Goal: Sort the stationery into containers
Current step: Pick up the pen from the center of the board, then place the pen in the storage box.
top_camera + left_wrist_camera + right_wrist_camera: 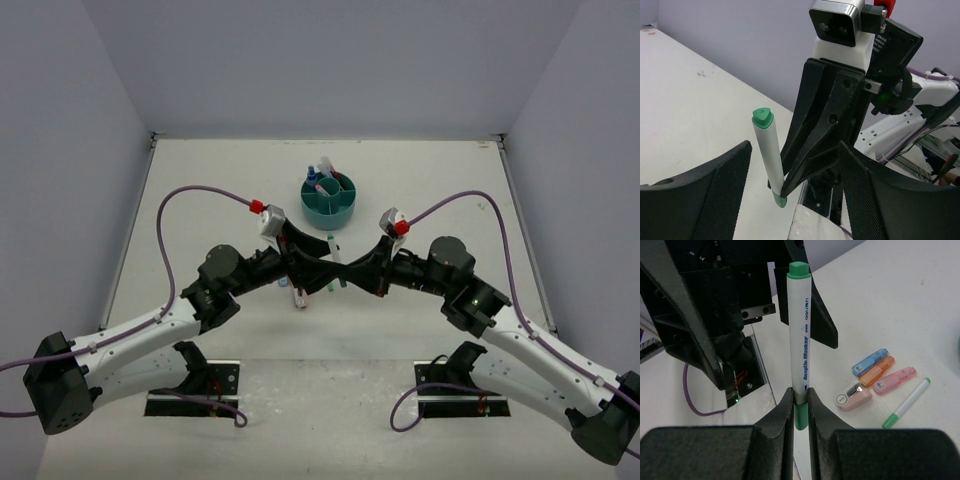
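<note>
Right hand (800,396) is clamped narrow on the lower end of a white plastic marker pen with green ends (799,335), just above its bottom cap. The pen's long axis runs straight out of the grip, so nearly the whole barrel and the top cap stand free. Left hand (794,145) faces it from the opposite side with its jaws spread wide and nothing yet gripped between the pads (715,195). In the left wrist view the pen's free barrel stands inside that gap, closer to the left pad. I cannot tell how far the barrel reaches in along the fingers.

Below and beside the two hands, loose stationery lies flat on the white counter (900,300): a stubby blue highlighter (870,362), a stubby orange highlighter (878,371) and a stubby pink highlighter (895,380) side by side, a small pink-and-white case (853,395) just beside them, and a thin white pen with a green cap (907,402) near those.

Farther out, past where the hands meet and roughly on the midline, sits the round teal plastic organiser (330,205), with a few items already standing in it.

Neither arm looks clearly nearer to the organiser. If this is a handover, the pen's free barrel is what the left hand would close on. Otherwise, the right hand would carry the pen forward and tip it cap-first into a compartment.
</note>
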`<move>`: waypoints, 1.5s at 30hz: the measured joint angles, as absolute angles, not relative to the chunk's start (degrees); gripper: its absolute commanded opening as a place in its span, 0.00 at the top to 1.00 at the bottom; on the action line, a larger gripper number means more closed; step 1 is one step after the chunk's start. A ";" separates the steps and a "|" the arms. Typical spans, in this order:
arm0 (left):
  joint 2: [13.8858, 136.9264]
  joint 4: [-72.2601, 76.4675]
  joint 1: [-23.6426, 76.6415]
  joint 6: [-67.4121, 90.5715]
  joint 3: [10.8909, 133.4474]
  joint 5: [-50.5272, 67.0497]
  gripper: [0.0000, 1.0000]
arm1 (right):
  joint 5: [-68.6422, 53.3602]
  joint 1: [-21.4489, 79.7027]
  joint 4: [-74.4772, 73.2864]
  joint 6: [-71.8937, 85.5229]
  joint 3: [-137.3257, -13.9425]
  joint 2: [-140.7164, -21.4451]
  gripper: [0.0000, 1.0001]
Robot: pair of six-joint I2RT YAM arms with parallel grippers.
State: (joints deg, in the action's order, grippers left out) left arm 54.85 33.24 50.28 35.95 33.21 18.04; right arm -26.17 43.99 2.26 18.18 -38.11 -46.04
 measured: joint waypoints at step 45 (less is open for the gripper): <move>111.39 60.56 34.34 12.92 61.08 -14.94 1.00 | 12.61 43.48 -0.30 23.16 -30.41 -44.22 0.01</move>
State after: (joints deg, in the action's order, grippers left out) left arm 111.39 60.56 34.34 12.92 61.08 -14.94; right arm 12.61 43.48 -0.30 23.16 -30.41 -44.22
